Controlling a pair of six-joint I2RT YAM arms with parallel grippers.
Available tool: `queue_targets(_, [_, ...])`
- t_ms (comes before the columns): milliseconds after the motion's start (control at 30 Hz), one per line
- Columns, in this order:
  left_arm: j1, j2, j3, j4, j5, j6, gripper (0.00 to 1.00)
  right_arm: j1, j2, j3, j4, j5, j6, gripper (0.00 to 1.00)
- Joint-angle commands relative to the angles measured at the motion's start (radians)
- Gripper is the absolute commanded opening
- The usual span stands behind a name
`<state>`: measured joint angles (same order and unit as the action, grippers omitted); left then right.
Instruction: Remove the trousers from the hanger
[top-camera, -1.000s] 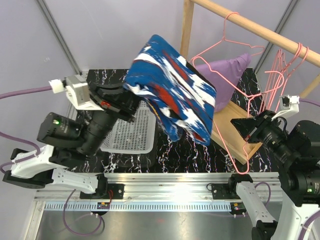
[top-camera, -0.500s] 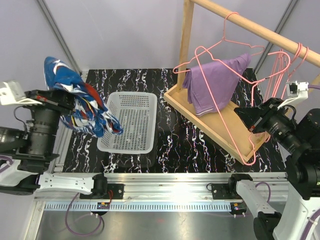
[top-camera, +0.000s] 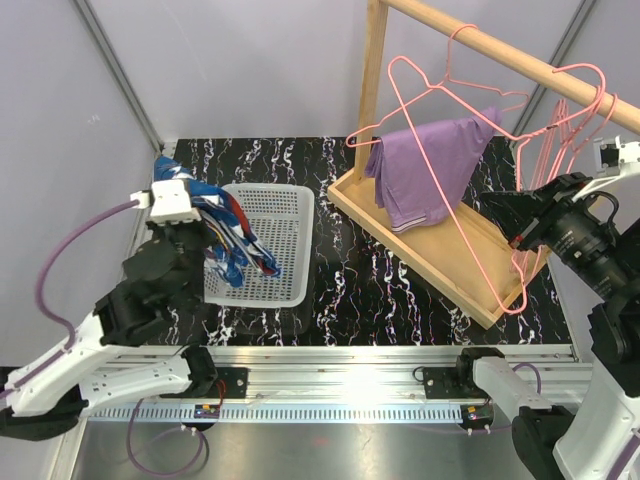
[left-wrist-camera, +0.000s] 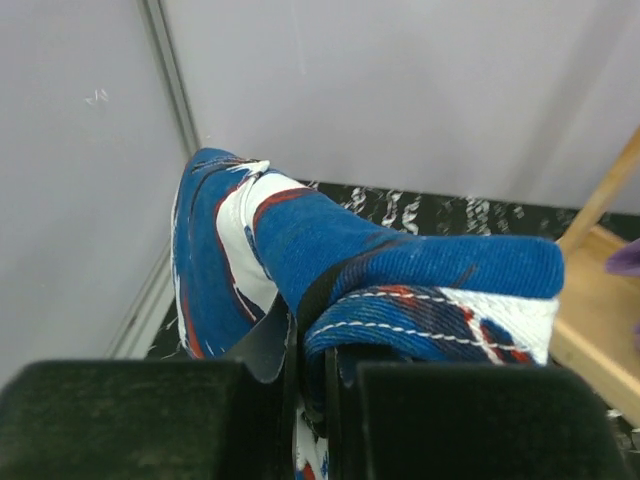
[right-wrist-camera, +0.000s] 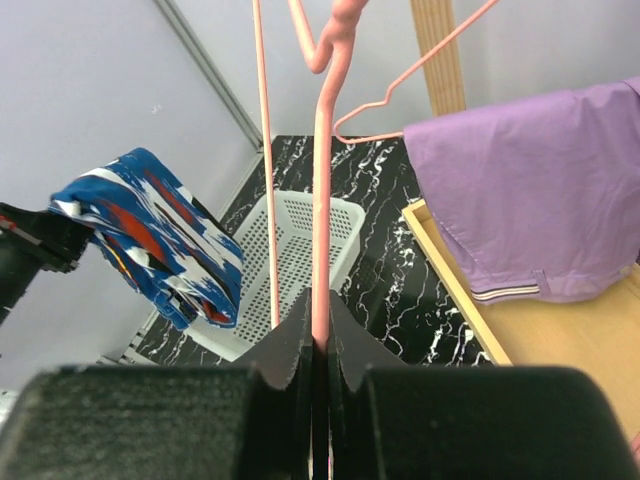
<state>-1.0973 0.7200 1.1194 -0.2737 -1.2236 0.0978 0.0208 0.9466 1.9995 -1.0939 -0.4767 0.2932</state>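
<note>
Blue patterned trousers (left-wrist-camera: 400, 270) pinched in the left gripper (left-wrist-camera: 310, 365), over the white basket (top-camera: 272, 189).
Jaws clamp a cloth fold, and the bundle dangles across the basket's left rim. Judgement: shift right over the mesh centre before letting go, hem inside the walls. Right gripper (right-wrist-camera: 320, 340) is pressed onto a pink wire hanger (right-wrist-camera: 321, 180). A lilac garment hangs at the wooden rack (top-camera: 375, 70), well apart; the tabletop (top-camera: 340, 280) between gives room.

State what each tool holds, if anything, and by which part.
Left tool: the blue trousers, pinched at a bunched fold. Right tool: a pink hanger, clamped on a straight wire section.
</note>
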Motion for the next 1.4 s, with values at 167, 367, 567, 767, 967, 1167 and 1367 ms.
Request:
queue_targets(167, [0.117, 0.042, 0.046, -0.215, 0.109, -0.26, 0.0, 0.021, -0.009, -0.027, 0.015, 0.062, -0.031, 0.0])
queue_targets(367, [0.117, 0.067, 0.143, -0.407, -0.002, -0.305, 0.0, 0.024, -0.009, -0.048, 0.015, 0.082, -0.035, 0.0])
queue_targets(567, [0.117, 0.064, 0.209, -0.545, -0.019, -0.348, 0.0, 0.028, -0.012, -0.067, 0.014, 0.093, -0.042, 0.0])
queue_targets(767, [0.117, 0.09, 0.224, -0.634, -0.014, -0.365, 0.0, 0.033, -0.012, -0.074, 0.012, 0.095, -0.051, 0.0])
queue_targets(967, [0.148, 0.217, 0.094, -0.515, 0.041, -0.311, 0.0, 0.033, -0.028, -0.087, 0.015, 0.086, -0.049, 0.0])
queue_targets(1167, [0.31, 0.517, 0.088, -0.542, 0.156, -0.467, 0.0, 0.031, -0.037, -0.097, 0.016, 0.073, -0.043, 0.0])
queue_targets(1367, [0.344, 0.723, 0.178, -0.522, 0.214, -0.515, 0.0, 0.033, -0.048, -0.111, 0.022, 0.064, -0.034, 0.0])
